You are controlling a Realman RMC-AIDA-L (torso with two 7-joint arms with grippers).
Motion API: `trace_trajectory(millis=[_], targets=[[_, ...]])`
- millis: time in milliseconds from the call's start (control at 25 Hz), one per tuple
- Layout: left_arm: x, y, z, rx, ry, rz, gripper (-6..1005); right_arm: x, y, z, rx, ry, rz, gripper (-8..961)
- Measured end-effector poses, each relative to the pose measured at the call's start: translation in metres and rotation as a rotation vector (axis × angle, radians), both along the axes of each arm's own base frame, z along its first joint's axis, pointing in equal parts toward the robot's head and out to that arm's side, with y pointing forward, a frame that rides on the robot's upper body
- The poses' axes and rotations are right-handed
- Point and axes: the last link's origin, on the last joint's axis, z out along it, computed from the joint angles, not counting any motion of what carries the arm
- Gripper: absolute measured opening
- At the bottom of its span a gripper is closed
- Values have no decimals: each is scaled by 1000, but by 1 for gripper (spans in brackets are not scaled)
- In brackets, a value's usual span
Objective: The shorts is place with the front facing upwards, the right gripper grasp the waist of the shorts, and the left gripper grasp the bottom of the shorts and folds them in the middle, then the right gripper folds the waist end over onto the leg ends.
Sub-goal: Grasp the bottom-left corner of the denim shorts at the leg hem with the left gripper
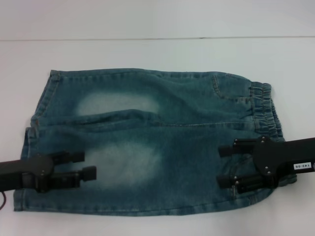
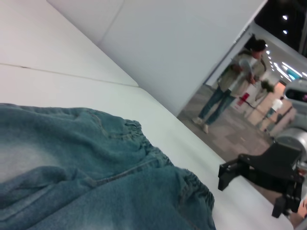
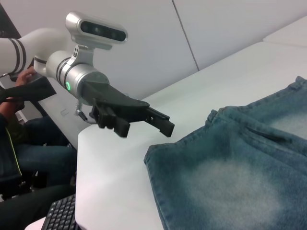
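White surface (image 1: 157, 54), wall panels behind. Shorts (image 1: 147, 142) spread flat at centre, waist (image 1: 266, 110) toward 3 o'clock, leg ends (image 1: 34, 142) toward 9 o'clock. Left gripper (image 1: 88, 164) over the near leg at 8 o'clock, fingers parted, holding nothing. Right gripper (image 1: 225, 166) over the near waist corner at 4 o'clock, fingers spread wide, empty. Keyboard (image 3: 60, 215) glimpsed below the surface edge.

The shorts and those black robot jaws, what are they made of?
The shorts look like washed denim: blue-green woven cloth with pale faded patches, stitched seams and a crinkled stretchy waist. The left gripper and right gripper look like hard black metal or plastic with a matt finish; both hold their jaws open above the cloth. The table looks smooth, white and hard.
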Motion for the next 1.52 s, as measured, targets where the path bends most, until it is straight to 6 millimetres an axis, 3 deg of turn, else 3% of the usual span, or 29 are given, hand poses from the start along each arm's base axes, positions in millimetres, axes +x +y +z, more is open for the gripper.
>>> trace_trajectory(millis=[280,520,720,1080,1520], targets=[[-5,-8,21,21,-16,26,933,0,0,-2,4,3,4,924],[-16,-16,51,10,112,82,932,-1,1,-3,10,-2,21,924],[-31,-24,63,5,202,148,932,-2,1,-7,18,-1,42,925],[-58,-41,64,21,292,247,932,0,-2,-16,19,9,63,925],[-72,-38,58,32,366,313,932,-1,0,-17,25,1,78,920]])
